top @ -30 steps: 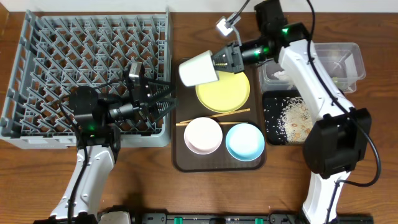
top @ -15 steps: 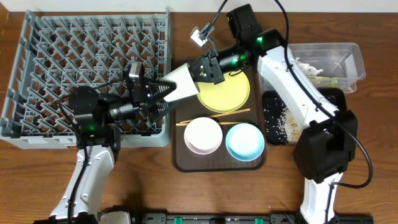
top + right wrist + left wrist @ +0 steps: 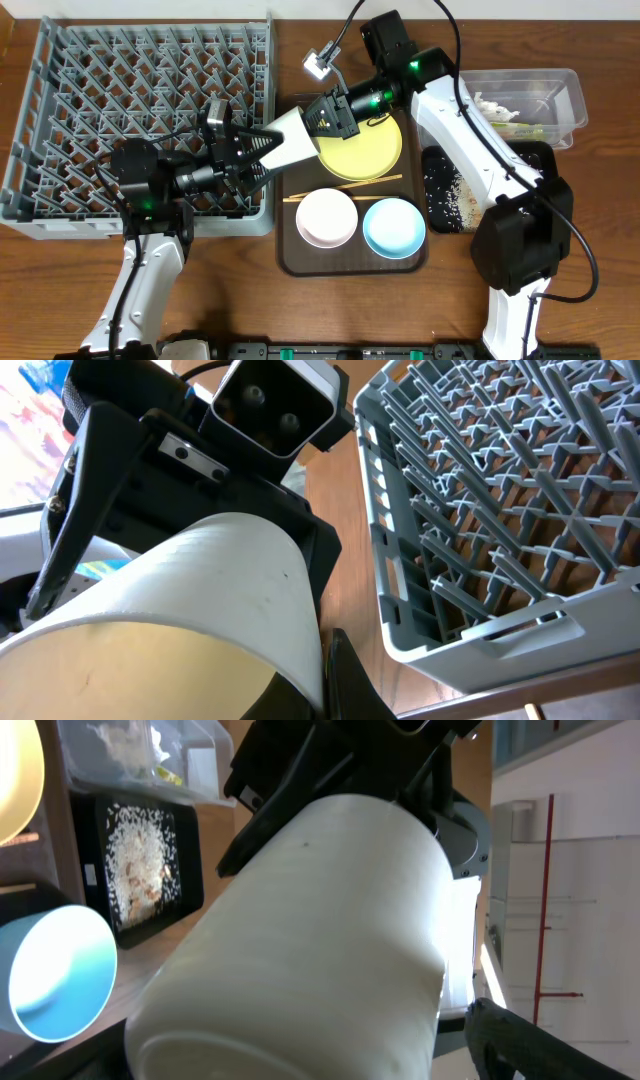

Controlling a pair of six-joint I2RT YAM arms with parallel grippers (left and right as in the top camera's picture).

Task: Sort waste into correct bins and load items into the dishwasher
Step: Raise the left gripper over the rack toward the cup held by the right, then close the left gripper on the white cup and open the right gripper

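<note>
My right gripper [image 3: 325,117] is shut on the rim of the small white cup [image 3: 290,140] and holds it in the air at the dish rack's right edge. The cup's other end lies between the spread fingers of my left gripper [image 3: 258,152], which is open around it. The cup fills the left wrist view [image 3: 300,940] and shows in the right wrist view [image 3: 200,590]. The grey dish rack [image 3: 60,120] is at the left. The yellow-green plate [image 3: 365,150], chopsticks [image 3: 345,186], white bowl [image 3: 326,218] and light-blue bowl [image 3: 393,227] lie on the brown tray [image 3: 290,255].
The clear tub [image 3: 560,95] with tissue and a wrapper stands at the far right. The black tray [image 3: 450,190] with rice scraps lies in front of it. My right arm reaches across over the plate.
My right gripper has carried the cup left from above the plate into my left gripper's open fingers. The left arm has stayed in place.
</note>
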